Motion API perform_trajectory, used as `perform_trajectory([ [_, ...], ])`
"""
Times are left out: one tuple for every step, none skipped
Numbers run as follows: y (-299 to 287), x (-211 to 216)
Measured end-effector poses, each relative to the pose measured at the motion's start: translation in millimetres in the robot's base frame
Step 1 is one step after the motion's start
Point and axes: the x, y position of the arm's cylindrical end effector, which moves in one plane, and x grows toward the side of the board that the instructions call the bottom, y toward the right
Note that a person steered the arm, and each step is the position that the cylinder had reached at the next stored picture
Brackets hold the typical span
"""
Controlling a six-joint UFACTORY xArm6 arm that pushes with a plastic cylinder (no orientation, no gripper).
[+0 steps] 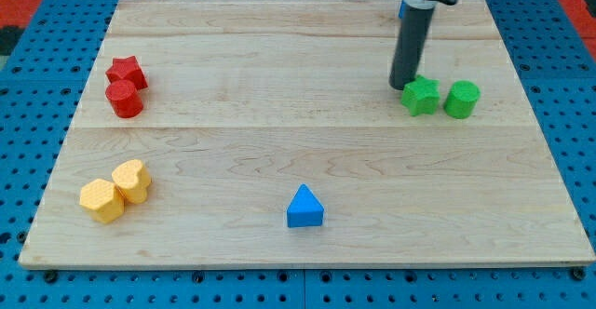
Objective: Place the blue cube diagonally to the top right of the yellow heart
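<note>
Camera view: my tip rests on the wooden tabletop, just left of the green star and green cylinder. This tool is a plain rod with nothing to open, and it holds nothing. A blue sliver behind the rod, likely the blue cube, sits at the top edge. That is well apart from the yellow heart at lower left, so a long push seems to remain.
</note>
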Motion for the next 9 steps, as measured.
perform_trajectory([
  [20.3, -17.0],
  [71.3, -56.6],
  [120.9, -105.8],
  [102.0, -156.0],
  [49.6, -179.4],
  [-44.6, -146.7],
  [-91.7, -98.4],
  [-81.0, -133.6],
  [-10.6, -134.5],
])
